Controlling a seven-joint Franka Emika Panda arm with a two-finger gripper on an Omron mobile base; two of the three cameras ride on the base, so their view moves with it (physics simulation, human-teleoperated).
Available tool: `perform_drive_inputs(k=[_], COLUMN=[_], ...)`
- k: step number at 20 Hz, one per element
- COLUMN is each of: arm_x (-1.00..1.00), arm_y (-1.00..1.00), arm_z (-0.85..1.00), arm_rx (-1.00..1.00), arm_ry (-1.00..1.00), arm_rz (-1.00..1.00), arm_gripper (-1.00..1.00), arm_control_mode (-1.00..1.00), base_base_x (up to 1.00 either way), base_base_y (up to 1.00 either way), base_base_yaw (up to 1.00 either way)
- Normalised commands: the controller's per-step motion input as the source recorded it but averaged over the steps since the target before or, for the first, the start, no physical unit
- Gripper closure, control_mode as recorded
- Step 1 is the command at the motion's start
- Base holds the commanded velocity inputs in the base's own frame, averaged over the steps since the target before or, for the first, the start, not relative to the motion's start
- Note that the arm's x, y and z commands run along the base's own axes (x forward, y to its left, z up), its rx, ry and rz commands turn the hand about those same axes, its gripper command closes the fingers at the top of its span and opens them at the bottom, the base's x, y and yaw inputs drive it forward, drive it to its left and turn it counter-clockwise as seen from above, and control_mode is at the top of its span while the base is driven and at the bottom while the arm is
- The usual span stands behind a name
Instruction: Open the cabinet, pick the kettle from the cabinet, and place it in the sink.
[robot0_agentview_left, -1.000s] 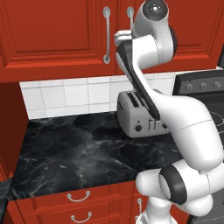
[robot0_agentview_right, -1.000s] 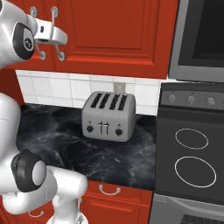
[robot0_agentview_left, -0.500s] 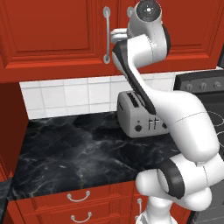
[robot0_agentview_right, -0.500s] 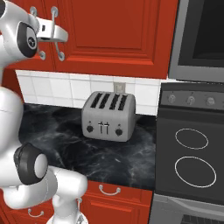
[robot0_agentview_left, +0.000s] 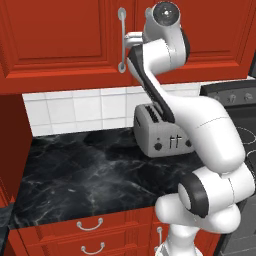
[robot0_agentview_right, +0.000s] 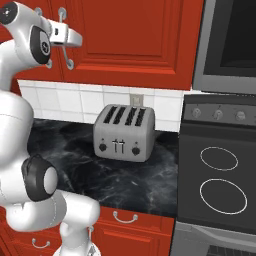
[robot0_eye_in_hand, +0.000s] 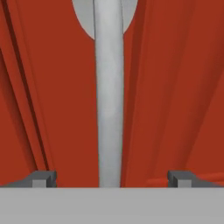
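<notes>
Two wide-open fingers were what you had either side of the bar handle, with nothing clamped. Over the last second your gripper edged closer to the shut cabinet, so the pull looked next; kettle unseen.

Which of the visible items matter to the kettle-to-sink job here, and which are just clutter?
Part of the job:
- cabinet, doors shut
- its silver bar handle, centred between the open hand fingertips

Just there:
- toaster on the black counter
- stove
- drawers below the counter
</notes>
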Motion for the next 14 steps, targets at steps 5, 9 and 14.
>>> perform_drive_inputs(k=[5, 9, 14], arm_x=[0.36, 0.32, 0.21], arm_y=[0.01, 0.01, 0.05], arm_z=[0.00, -0.01, -0.05], arm_rx=[0.01, 0.01, 0.00], arm_ry=[0.00, 0.00, 0.00], arm_rz=[0.03, 0.03, 0.01], arm_gripper=[-1.00, -1.00, 1.00], arm_control_mode=[-1.00, -1.00, -1.00], base_base_x=[0.00, 0.00, 0.00], base_base_y=[0.00, 0.00, 0.00], base_base_yaw=[0.00, 0.00, 0.00])
